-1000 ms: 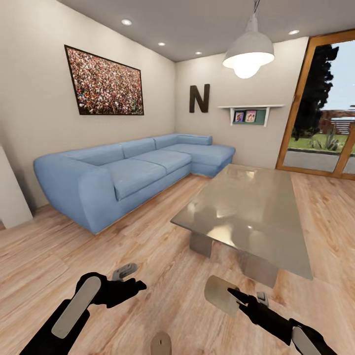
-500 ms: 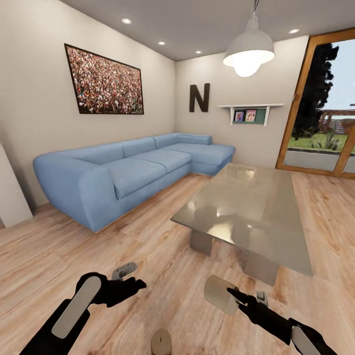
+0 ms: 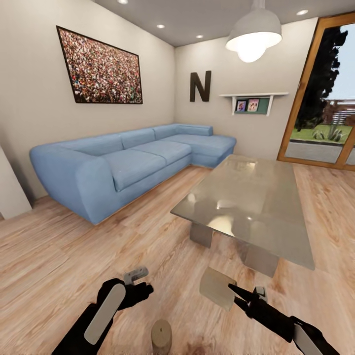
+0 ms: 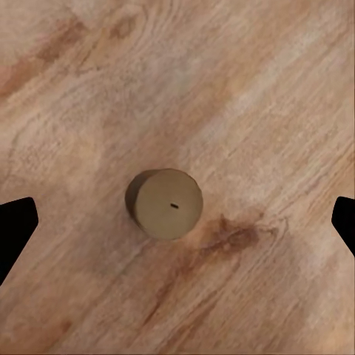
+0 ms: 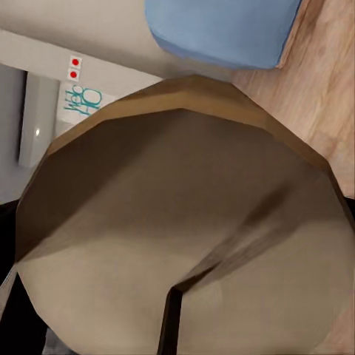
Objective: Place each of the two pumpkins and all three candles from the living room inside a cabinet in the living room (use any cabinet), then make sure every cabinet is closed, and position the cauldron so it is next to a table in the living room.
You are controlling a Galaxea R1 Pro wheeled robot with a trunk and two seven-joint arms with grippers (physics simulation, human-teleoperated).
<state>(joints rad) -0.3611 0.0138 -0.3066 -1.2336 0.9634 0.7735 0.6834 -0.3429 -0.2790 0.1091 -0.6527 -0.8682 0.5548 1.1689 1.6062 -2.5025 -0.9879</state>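
A cream-beige candle [image 3: 161, 336] stands upright on the wood floor at the head view's lower edge. The left wrist view looks straight down on this candle [image 4: 167, 204]. My left gripper [image 3: 140, 282] [image 4: 177, 225] hovers above it, open, its black fingertips [image 4: 16, 225] wide apart on either side. My right gripper [image 3: 236, 295] is shut on a second candle [image 3: 217, 288], held above the floor near the table's front corner. The top of that held candle [image 5: 185, 237] shows close up in the right wrist view. The pumpkins, cauldron and cabinet are out of view.
A low glass-topped table [image 3: 249, 207] stands ahead to the right. A blue corner sofa [image 3: 128, 165] runs along the left wall. Glass doors [image 3: 325, 98] are at the far right. Wood floor lies between sofa and table.
The camera has moved, and the room now sits a little differently in the picture. My left arm has shifted right, closer over the floor candle. The right gripper keeps its candle.
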